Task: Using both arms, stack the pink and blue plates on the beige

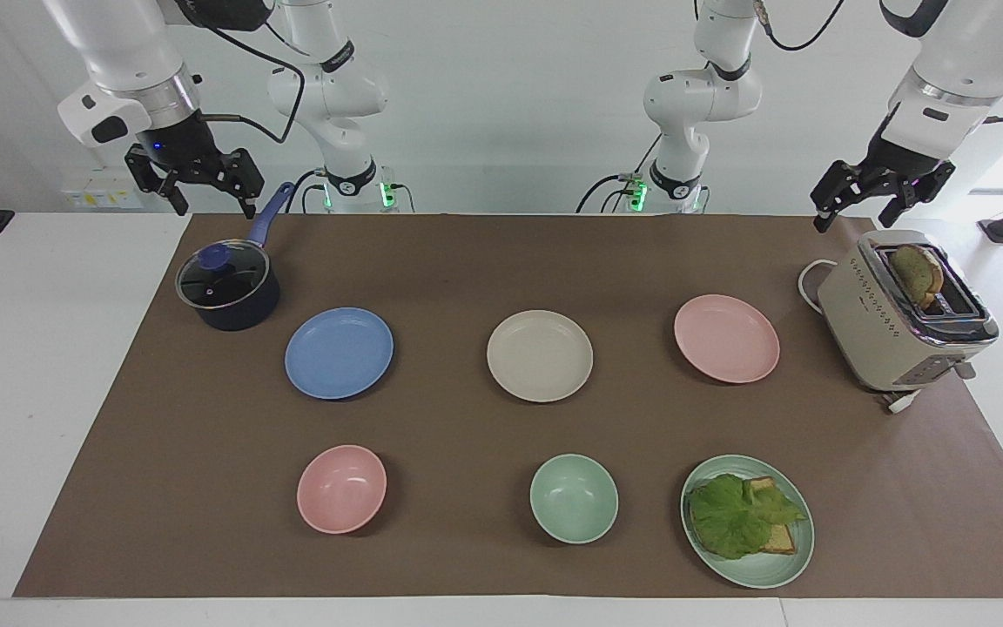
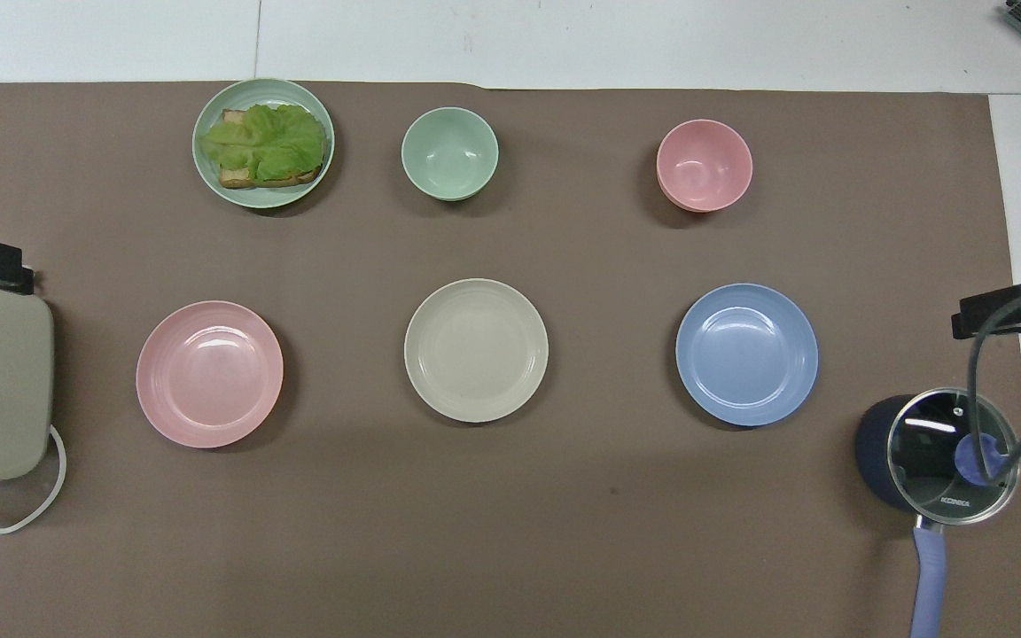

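On the brown mat of the worktop point(image 1: 49, 418), the beige plate point(image 1: 540, 355) lies centred, the blue plate point(image 1: 339, 353) beside it toward the right arm's end, the pink plate point(image 1: 726, 338) beside it toward the left arm's end, all apart. The right gripper point(image 1: 201, 187) hangs over the saucepan point(image 1: 229, 292), the left gripper point(image 1: 869, 202) over the toaster point(image 1: 902, 318); both have fingers spread, empty. The plates look light, stiff and slick, with low rims lying flat; pinching a rim edge seems the likeliest hold. From overhead, both grippers are mostly cut off.
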Controlling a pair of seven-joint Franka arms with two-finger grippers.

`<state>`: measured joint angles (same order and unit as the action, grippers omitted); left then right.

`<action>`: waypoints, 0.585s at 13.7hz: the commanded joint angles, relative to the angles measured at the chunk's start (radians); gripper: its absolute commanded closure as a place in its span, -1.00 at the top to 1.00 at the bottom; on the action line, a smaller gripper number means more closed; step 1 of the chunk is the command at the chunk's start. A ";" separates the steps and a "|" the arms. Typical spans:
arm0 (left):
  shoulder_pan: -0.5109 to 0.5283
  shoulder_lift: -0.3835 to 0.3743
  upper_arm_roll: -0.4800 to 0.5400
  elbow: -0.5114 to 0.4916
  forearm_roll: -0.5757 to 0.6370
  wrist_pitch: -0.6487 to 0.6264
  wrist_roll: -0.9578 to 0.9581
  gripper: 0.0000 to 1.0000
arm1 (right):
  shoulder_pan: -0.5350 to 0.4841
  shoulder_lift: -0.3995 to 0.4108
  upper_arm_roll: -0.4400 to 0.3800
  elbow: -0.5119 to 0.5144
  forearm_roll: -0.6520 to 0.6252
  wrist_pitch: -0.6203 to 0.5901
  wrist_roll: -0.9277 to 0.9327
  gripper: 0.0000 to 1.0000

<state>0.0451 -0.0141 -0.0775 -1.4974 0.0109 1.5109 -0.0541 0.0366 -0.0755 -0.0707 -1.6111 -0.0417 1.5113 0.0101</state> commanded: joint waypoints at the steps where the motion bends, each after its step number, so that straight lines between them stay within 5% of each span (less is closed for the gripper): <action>1: -0.004 -0.012 0.002 -0.004 0.014 -0.011 0.013 1.00 | -0.006 -0.010 0.003 -0.013 0.023 0.015 0.008 1.00; 8: 0.009 -0.015 0.007 -0.168 0.014 0.099 0.000 1.00 | -0.006 -0.010 0.003 -0.013 0.023 0.015 0.008 1.00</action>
<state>0.0471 -0.0113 -0.0735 -1.5731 0.0110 1.5359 -0.0542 0.0366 -0.0755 -0.0707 -1.6111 -0.0417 1.5112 0.0101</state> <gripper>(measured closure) 0.000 0.000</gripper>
